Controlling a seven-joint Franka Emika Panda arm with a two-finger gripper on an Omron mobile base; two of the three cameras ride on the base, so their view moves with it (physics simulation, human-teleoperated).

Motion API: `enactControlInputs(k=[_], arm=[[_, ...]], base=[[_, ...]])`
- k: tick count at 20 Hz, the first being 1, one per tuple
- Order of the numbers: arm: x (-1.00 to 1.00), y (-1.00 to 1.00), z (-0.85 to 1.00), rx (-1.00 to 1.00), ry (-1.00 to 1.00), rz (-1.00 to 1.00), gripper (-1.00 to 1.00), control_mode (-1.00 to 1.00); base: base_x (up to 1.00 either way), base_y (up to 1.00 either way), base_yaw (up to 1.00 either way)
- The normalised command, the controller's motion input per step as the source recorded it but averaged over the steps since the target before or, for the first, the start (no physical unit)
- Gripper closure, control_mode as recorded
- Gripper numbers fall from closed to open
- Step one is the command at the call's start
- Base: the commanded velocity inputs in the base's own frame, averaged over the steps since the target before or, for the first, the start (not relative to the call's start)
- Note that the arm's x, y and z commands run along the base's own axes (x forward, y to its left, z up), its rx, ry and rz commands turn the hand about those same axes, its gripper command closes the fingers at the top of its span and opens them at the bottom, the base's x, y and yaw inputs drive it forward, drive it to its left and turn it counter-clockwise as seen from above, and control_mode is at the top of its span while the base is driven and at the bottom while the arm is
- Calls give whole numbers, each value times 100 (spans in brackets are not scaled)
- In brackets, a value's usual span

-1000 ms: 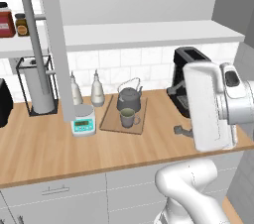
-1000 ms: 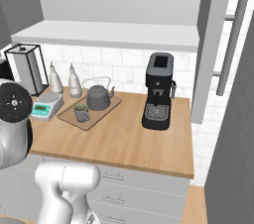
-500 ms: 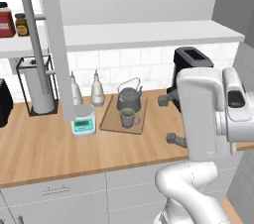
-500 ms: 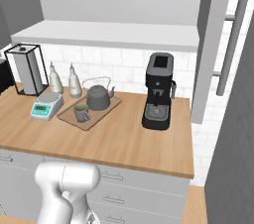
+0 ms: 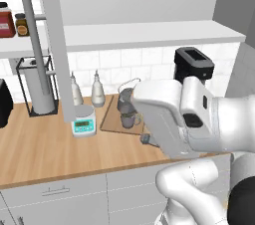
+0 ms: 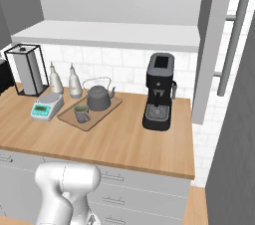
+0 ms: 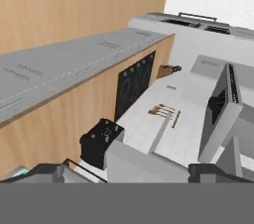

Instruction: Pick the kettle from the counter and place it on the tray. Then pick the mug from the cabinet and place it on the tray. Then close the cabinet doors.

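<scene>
The dark grey kettle (image 6: pixel 98 98) and the grey-green mug (image 6: pixel 81 113) both stand on the wooden tray (image 6: pixel 107 110) on the counter (image 6: pixel 124 142). In the left base view my arm covers part of the kettle (image 5: pixel 126 95); the mug (image 5: pixel 128 119) sits just in front of it on the tray (image 5: pixel 110 118). The cabinet (image 6: pixel 114 36) above stands open, its white shelf bare. Its right door (image 6: pixel 213 45) and bar handle (image 6: pixel 234 40) swing out; the left door (image 5: pixel 56 45) shows edge-on. In the hand view my gripper (image 7: pixel 131 174) is open, its tips far apart with nothing between them, looking along a distant kitchen run.
A black coffee machine (image 6: pixel 159 92) stands right of the tray. Two pale bottles (image 6: pixel 74 82) and a small scale (image 6: pixel 46 106) sit to its left, with a wire-framed paper roll holder (image 6: pixel 27 69) beyond. Jars (image 5: pixel 7 22) rest on an open shelf at far left.
My arm has swung left and closer to the left base camera, now covering part of the kettle, and has left the right base view. Kettle, mug and doors have not moved.
</scene>
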Motion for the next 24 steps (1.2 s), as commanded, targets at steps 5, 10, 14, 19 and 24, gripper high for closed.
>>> enactControlInputs(k=[5,10,14,19,24], arm=[[25,55,0,0,0,0,-100,-100],[42,55,-4,0,-1,0,-100,-100],[39,53,-3,4,-1,0,-100,-100],[36,56,-4,9,0,0,-100,-100],[37,59,-1,14,2,-2,-100,-100]], base=[[0,0,0],[0,0,0],[0,0,0],[0,0,0],[0,0,0]])
